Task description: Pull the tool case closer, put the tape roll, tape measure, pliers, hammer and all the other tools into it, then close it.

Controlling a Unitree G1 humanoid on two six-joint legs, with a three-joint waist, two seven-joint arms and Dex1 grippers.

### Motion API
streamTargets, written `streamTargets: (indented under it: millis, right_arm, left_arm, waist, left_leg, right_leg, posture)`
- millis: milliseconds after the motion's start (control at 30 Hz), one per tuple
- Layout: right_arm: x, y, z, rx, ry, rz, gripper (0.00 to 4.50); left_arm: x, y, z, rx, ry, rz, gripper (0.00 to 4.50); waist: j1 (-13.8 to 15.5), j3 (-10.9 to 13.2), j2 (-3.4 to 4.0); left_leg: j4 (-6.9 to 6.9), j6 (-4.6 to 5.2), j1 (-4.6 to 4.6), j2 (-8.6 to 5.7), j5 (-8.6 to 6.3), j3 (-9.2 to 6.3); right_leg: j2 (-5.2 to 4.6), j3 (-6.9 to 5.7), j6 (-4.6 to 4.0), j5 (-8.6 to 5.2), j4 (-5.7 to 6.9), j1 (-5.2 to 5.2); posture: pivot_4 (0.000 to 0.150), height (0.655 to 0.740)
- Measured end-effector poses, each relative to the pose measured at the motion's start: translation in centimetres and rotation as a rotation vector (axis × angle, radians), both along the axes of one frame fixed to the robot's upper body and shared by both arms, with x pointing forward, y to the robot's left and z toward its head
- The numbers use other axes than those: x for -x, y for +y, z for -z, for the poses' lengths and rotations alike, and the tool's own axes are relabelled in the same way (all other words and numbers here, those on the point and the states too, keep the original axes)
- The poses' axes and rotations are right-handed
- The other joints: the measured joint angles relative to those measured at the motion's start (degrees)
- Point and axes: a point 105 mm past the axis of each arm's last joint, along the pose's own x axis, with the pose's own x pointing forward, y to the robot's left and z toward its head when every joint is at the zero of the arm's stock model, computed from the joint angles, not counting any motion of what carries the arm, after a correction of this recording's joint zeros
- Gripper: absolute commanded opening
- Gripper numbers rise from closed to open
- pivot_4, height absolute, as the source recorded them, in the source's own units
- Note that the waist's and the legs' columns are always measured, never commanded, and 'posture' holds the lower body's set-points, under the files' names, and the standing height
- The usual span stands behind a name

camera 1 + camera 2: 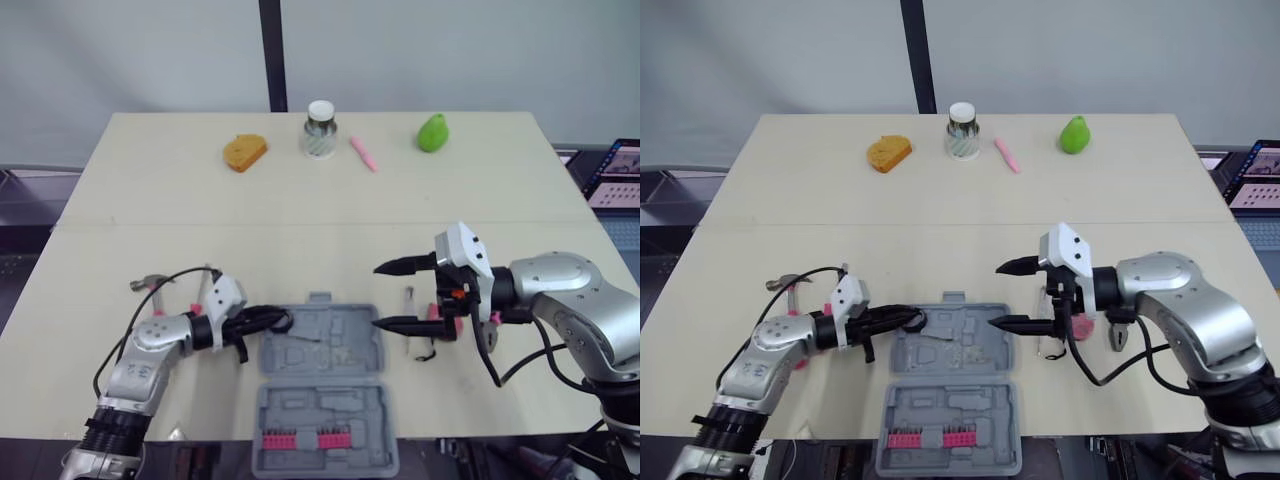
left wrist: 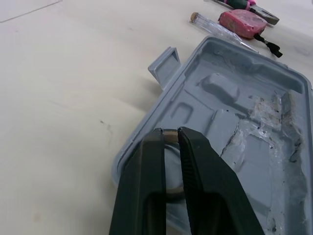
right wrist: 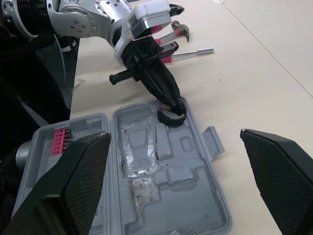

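While left claw (image 3: 171, 104) pinches the tape roll (image 3: 170, 117), right claw (image 1: 377, 296) gapes.

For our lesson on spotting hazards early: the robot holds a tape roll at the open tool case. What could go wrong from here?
1. The left end effector pinches the tape roll by its thin wall, near the tool case rim; released here, it might catch the rim and roll away.
2. The right end effector hangs open at the case's edge and could nudge it.

Tool case (image 1: 325, 340) shown in grey, bit row (image 1: 300, 438) and tape measure (image 2: 243, 22) in pink, tape roll (image 3: 171, 116) in black, table (image 1: 300, 200) in beige.
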Motion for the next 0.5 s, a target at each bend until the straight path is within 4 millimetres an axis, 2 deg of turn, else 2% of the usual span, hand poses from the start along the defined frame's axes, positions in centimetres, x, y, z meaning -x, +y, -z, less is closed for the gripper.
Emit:
streamTargets:
  millis: [267, 500]
  right_arm:
    - [0.0, 0.1, 0.0, -0.005, 0.0, 0.001, 4.5]
    - [-0.1, 0.1, 0.0, -0.006, -0.001, 0.007, 4.5]
  left_arm:
    - [0.2, -1.2, 0.2, 0.018, 0.006, 0.028, 0.57]
    - [0.2, -1.3, 0.6, -0.01, 0.0, 0.036, 0.57]
  waist:
    - [0.02, 0.0, 0.0]
    - [0.03, 0.0, 0.0]
  left_leg:
    - [0.0, 0.0, 0.0, 0.0, 0.0, 0.0]
    - [0.0, 0.0, 0.0, 0.0, 0.0, 0.01]
  right_leg:
    - [0.0, 0.0, 0.0, 0.0, 0.0, 0.0]
    - [0.0, 0.0, 0.0, 0.0, -0.01, 0.0]
  posture:
    - [0.15, 0.74]
    - [0.15, 0.74]
